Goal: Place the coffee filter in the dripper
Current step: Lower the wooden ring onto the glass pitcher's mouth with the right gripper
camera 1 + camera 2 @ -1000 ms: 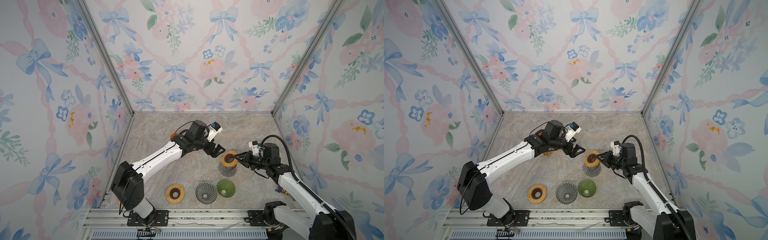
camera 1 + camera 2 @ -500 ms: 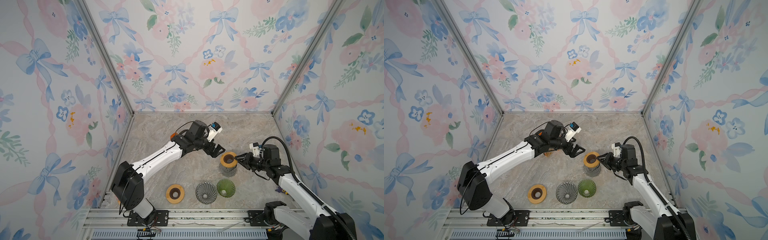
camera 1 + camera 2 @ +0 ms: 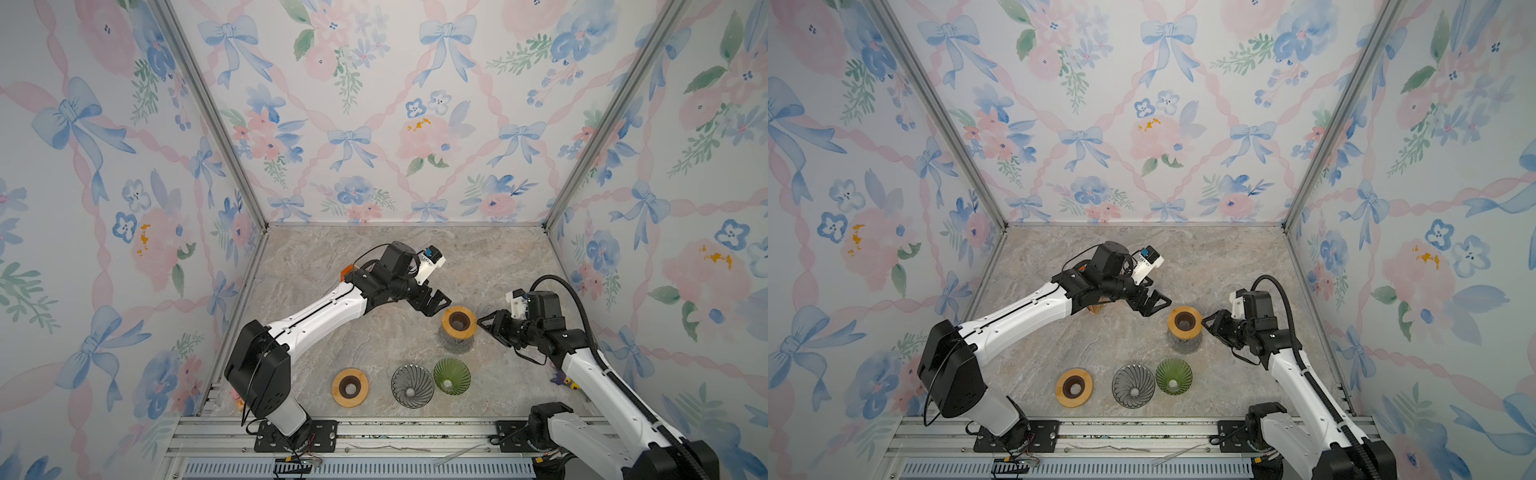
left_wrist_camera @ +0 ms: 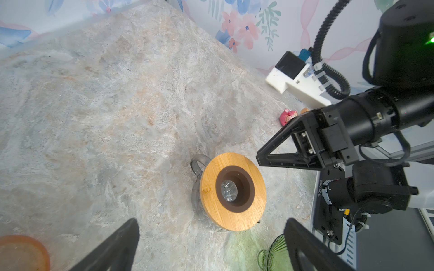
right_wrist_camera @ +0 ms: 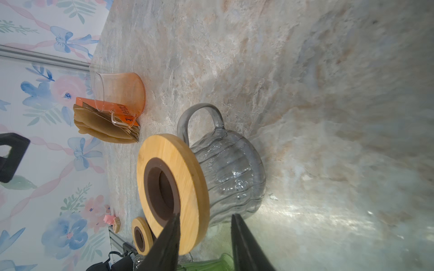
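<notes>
A stack of brown paper coffee filters (image 5: 101, 127) stands in an orange holder beside an orange cup (image 5: 122, 93). Two drippers sit near the front edge, one grey ribbed glass (image 3: 412, 385), one green (image 3: 451, 375). A wooden ring (image 3: 459, 321) rests on a grey glass carafe (image 5: 230, 173). My right gripper (image 3: 484, 326) (image 5: 206, 218) is open, its fingers just off the ring's right edge. My left gripper (image 3: 436, 301) (image 4: 210, 237) hangs wide open just behind and left of the carafe, holding nothing.
A second wooden ring (image 3: 350, 387) lies on the table left of the grey dripper. A small pink figurine (image 4: 287, 116) stands near the right wall. Flowered walls close in three sides, and a metal rail (image 3: 374, 432) runs along the front.
My right gripper's jaws have spread apart and drawn back from the wooden ring's rim. The ring stays on the carafe. The left arm has not moved.
</notes>
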Controlling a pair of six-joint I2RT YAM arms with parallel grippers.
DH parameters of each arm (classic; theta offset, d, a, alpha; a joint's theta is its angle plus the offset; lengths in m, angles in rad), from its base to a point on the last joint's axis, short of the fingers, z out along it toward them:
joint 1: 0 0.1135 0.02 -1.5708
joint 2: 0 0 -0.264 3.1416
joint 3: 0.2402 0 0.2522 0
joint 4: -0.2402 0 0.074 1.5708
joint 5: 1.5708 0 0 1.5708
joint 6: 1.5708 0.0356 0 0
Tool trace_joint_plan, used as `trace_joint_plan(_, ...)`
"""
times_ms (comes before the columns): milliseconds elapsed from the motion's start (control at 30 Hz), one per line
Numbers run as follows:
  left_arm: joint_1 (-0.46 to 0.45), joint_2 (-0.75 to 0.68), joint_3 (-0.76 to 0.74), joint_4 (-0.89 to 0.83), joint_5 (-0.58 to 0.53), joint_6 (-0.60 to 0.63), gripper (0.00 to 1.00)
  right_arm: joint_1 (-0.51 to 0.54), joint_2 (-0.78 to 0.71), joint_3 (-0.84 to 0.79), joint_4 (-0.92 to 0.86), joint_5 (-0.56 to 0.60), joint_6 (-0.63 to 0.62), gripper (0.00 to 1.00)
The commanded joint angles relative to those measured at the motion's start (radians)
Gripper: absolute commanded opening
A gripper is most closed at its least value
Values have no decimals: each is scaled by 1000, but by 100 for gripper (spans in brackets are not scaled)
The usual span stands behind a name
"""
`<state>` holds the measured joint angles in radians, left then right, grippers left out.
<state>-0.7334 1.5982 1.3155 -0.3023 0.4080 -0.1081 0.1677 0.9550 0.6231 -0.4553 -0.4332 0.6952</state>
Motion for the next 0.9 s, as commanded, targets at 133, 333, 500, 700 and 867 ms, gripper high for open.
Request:
trace_joint_plan(133,-10,20,4,-12,23,-12,98,57,16,-12,0,2,22,56)
trace_joint_plan(333,-11,22,4,-13,23,-15,98,65,23,-61,135,-63,98,58)
trace_joint_plan(500,-12,29,6,-12,26,-24,98,92,44,-35,96,-12,83,57)
trace_joint_plan(700,-12,30,6,-12,23,-24,98,135,64,-24,90,51,95,56)
trace_joint_plan(867,-14,31,5,-12,24,-22,98,155,89,-18,119,72,117,55)
